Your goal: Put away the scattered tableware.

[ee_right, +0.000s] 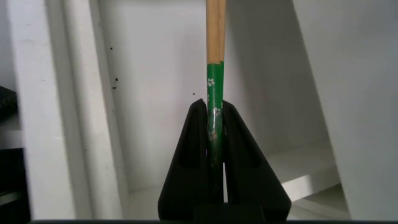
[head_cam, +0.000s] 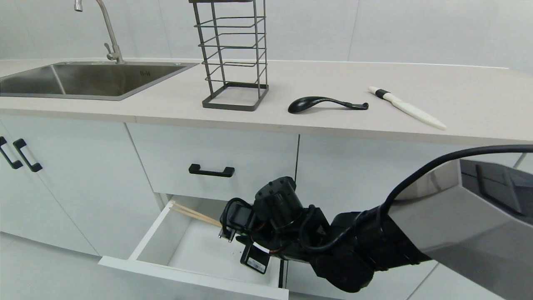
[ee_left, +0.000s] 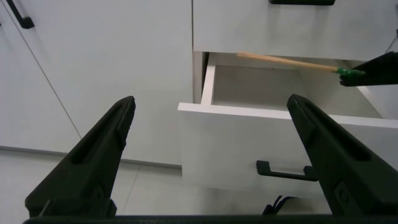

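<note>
— How far along are we?
— Our right jaws are clamped on the chopsticks (head_cam: 195, 213), held in the open drawer (head_cam: 187, 273). Our left jaws hang wide apart, holding nothing.
— What's left?
— The black spoon (head_cam: 302, 105) and white knife (head_cam: 406, 107) lie on the surface (head_cam: 333, 79).

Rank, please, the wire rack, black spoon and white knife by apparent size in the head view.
1. wire rack, clearly the largest.
2. white knife and black spoon: about alike in length, so I would not rank them.
</note>
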`<state>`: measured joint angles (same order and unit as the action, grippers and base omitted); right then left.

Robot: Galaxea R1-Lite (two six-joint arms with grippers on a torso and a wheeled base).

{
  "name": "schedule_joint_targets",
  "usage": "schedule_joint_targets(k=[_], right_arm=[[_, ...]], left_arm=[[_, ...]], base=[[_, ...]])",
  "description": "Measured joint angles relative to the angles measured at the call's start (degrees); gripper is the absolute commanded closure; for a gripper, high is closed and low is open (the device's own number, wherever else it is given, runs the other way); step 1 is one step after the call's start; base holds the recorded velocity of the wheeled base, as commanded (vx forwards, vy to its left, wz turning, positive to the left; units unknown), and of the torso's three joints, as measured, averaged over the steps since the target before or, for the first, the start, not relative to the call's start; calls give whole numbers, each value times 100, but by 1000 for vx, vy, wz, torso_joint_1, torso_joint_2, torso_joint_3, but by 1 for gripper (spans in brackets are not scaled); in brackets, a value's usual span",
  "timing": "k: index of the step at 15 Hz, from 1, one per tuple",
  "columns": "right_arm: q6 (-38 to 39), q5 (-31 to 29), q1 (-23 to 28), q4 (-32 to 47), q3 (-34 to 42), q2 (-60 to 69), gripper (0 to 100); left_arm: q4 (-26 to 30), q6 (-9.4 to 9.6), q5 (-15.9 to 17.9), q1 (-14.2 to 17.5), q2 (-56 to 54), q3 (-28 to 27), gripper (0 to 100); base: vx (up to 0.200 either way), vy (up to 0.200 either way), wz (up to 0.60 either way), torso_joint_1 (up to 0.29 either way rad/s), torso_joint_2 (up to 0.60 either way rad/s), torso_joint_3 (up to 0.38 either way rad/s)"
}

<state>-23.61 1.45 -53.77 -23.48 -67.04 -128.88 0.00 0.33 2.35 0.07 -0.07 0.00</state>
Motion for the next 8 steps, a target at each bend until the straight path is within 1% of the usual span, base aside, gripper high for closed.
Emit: schedule_joint_targets(k=[3, 6, 8], right_arm=[[-48, 89, 16, 63, -280, -172, 100], [-138, 93, 69, 720, -741, -277, 100], [-182, 93, 77, 816, -877, -334, 100]], left_arm=[[-5, 0, 2, 0, 0, 0, 0], [-2, 0, 2, 0, 0, 0, 0], [-2, 0, 2, 0, 0, 0, 0]], base=[[0, 0, 0, 0, 0, 0], [0, 0, 0, 0, 0, 0], [0, 0, 0, 0, 0, 0]])
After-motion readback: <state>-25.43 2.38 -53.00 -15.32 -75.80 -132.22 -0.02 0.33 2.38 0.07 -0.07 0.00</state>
